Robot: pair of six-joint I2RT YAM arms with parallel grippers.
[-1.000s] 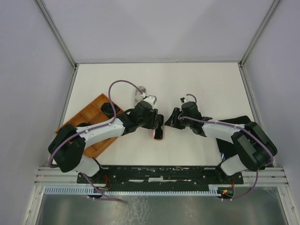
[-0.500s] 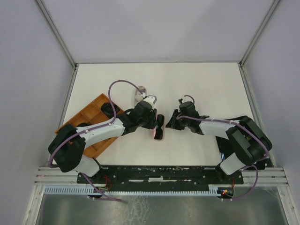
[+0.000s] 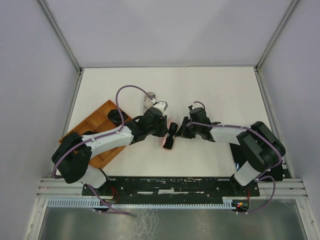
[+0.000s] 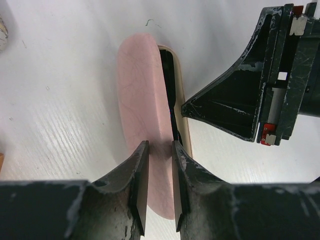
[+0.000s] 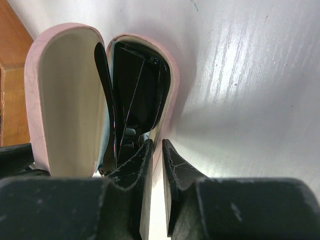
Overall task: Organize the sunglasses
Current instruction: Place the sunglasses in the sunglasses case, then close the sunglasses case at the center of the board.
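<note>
A pink case (image 4: 142,95) lies open on the white table between my two grippers; it also shows in the top view (image 3: 163,141). A black pair of sunglasses (image 5: 142,92) lies inside its lower half, seen as a dark strip in the left wrist view (image 4: 170,85). My left gripper (image 4: 159,185) is shut on the pink lid (image 5: 62,100). My right gripper (image 5: 157,167) is shut on the rim of the lower half and also shows in the left wrist view (image 4: 250,95). In the top view the left gripper (image 3: 168,131) and right gripper (image 3: 181,130) almost meet.
A wooden compartment tray (image 3: 95,131) lies at the left with a dark item (image 3: 116,117) in it; its corner shows in the right wrist view (image 5: 10,75). A small pale object (image 3: 149,99) lies behind the left gripper. Dark things (image 3: 252,131) lie under the right arm.
My right gripper has moved down onto the case. The pink lid now stands further apart from the lower half. The left arm has barely moved.
</note>
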